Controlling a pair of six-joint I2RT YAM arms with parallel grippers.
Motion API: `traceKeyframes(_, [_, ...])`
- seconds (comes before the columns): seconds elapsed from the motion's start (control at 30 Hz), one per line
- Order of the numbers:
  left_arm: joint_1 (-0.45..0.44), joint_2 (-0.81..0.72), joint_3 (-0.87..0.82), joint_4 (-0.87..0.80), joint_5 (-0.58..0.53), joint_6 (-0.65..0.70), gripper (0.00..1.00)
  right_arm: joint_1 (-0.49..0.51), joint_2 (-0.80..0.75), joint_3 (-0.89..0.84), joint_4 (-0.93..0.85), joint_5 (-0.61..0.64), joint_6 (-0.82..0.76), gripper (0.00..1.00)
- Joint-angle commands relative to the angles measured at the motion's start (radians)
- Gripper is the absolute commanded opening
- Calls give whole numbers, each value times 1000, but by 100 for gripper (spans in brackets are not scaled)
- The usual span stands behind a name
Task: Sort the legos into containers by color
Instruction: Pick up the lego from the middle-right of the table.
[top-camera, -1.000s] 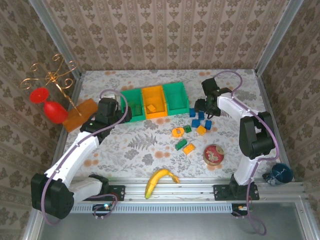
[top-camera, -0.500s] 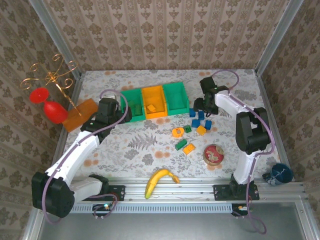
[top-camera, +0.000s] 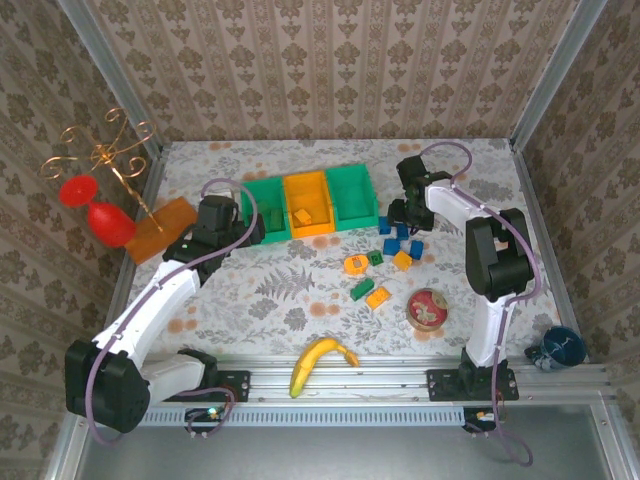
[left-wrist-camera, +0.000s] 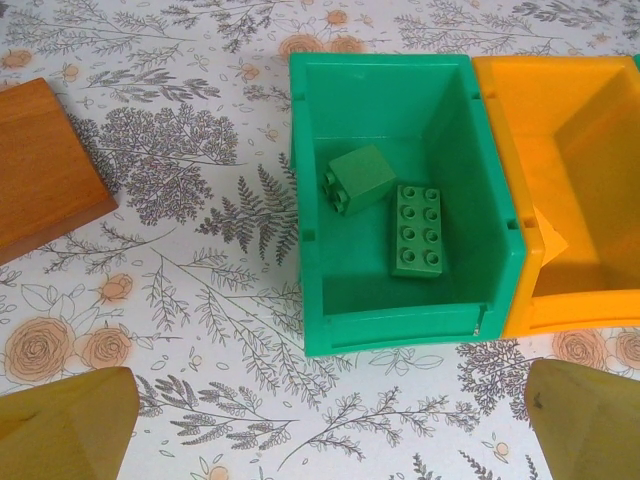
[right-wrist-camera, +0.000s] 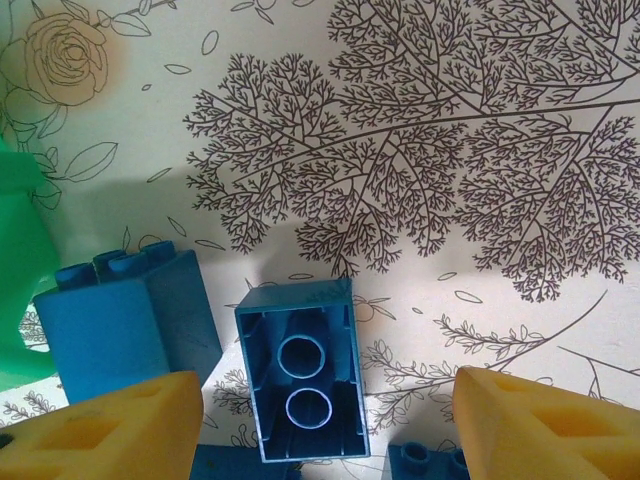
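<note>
Swinging slightly left over the last second, the right gripper (right-wrist-camera: 325, 420) now sits over the blue cluster beside the containers (top-camera: 283, 207), fingers apart around an upturned blue lego (right-wrist-camera: 300, 375) on the table, nothing gripped. The left gripper (left-wrist-camera: 320, 425) hasn't moved; it is spread and empty, in front of the left green bin (left-wrist-camera: 400, 325), which holds two green legos (left-wrist-camera: 415, 230). A blue pick looks next; most bricks remain unsorted.
</note>
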Motion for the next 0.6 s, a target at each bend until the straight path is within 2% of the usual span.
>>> traceKeyframes(0.0, [10, 10, -13, 11, 11, -23, 100, -7, 23, 11, -30, -12, -5, 67])
traceKeyframes(0.57, [13, 16, -18, 17, 15, -30, 100, -18, 35, -38, -4, -37, 5, 62])
